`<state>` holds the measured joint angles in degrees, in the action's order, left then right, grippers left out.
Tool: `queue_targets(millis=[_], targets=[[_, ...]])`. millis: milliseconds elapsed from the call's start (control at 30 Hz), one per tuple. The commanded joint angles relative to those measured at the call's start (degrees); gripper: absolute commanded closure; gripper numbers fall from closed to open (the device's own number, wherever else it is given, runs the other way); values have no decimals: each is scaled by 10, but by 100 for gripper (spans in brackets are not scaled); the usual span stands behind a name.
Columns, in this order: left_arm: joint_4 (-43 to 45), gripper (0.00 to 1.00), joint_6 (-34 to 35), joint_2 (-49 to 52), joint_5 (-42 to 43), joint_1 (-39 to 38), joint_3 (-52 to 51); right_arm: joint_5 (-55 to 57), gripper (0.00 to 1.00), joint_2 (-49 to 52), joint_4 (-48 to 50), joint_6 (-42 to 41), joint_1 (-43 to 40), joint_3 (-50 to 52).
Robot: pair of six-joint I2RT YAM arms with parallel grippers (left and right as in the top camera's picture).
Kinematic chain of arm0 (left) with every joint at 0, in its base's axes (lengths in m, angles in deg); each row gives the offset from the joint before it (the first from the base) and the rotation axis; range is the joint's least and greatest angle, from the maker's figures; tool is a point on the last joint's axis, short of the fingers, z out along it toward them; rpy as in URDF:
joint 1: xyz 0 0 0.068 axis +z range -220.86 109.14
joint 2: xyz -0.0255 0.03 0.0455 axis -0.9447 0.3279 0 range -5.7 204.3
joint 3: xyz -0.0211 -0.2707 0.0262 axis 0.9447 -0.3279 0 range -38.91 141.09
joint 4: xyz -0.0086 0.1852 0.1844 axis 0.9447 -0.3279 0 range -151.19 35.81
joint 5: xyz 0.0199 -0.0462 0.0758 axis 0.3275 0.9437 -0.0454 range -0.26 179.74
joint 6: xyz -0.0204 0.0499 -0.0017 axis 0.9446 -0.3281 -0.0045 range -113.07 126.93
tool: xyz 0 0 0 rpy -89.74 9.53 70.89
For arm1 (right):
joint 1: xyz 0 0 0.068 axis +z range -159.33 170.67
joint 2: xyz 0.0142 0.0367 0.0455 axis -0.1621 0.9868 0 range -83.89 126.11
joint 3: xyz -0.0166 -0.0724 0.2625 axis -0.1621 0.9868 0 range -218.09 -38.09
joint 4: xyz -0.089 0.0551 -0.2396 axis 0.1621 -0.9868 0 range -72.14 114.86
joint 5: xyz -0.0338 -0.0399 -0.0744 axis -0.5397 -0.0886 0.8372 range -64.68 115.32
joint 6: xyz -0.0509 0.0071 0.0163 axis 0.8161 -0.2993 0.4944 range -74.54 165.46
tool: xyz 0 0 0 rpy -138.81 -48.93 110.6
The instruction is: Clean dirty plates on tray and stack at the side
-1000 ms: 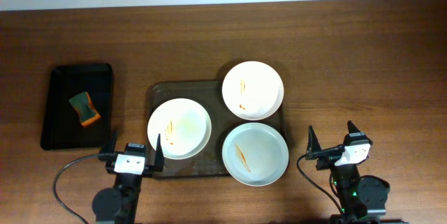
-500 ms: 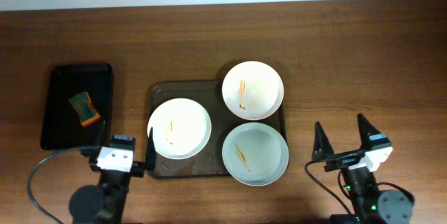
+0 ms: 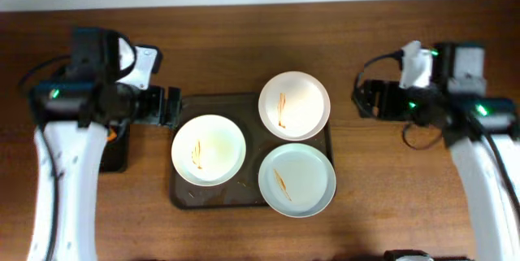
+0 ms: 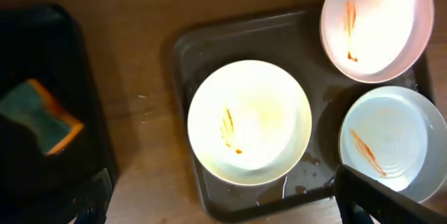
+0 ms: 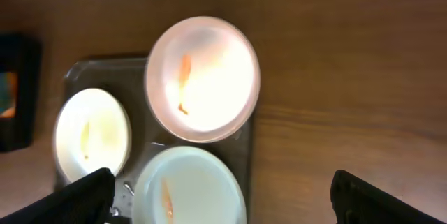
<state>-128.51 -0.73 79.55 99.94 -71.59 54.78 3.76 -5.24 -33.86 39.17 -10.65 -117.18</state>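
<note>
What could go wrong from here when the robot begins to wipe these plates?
The upper plate and the lower right plate overhang the tray rim; wiping pressure may tip or slide them off. The left plate lies very close to both, so lifting one may knock another.

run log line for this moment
cleaning: not begun | plates: three on tray, all streaked | sponge: in black tray | left gripper: jaws open, empty | right gripper: jaws open, empty
</note>
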Motion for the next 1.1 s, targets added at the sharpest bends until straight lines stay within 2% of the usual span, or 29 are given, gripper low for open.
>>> queue_targets(millis=[0,67,100,200,267,367,433,533,567,667,767,867,1000,1067], targets=[[27,0,3,76,34,0,12,-112,15,94,38,-21,49,-8],[54,1,106,109,-68,23,12,-78,25,149,99,-103,146,-8],[60,2,124,116,-131,56,12,-16,30,185,137,-160,221,-8],[85,1,119,117,-171,113,12,90,44,257,198,-251,330,-8],[98,2,85,130,-172,129,12,107,51,332,250,-273,387,-8],[104,2,85,158,-172,135,12,107,55,385,282,-273,407,-8],[105,1,85,177,-172,138,12,106,62,406,284,-278,412,-8],[105,3,85,207,-171,142,11,110,83,411,286,-292,416,-8],[107,6,85,216,-171,145,11,113,96,418,286,-307,416,-8],[110,7,85,249,-171,153,11,111,96,430,287,-317,416,-8],[149,14,85,297,-177,157,11,111,96,430,287,-317,416,-8],[167,16,88,344,-220,167,11,111,96,430,287,-317,416,-8],[169,16,145,363,-211,197,11,112,96,430,289,-317,416,-8],[170,16,145,363,-196,199,11,111,96,430,290,-317,416,-8]])
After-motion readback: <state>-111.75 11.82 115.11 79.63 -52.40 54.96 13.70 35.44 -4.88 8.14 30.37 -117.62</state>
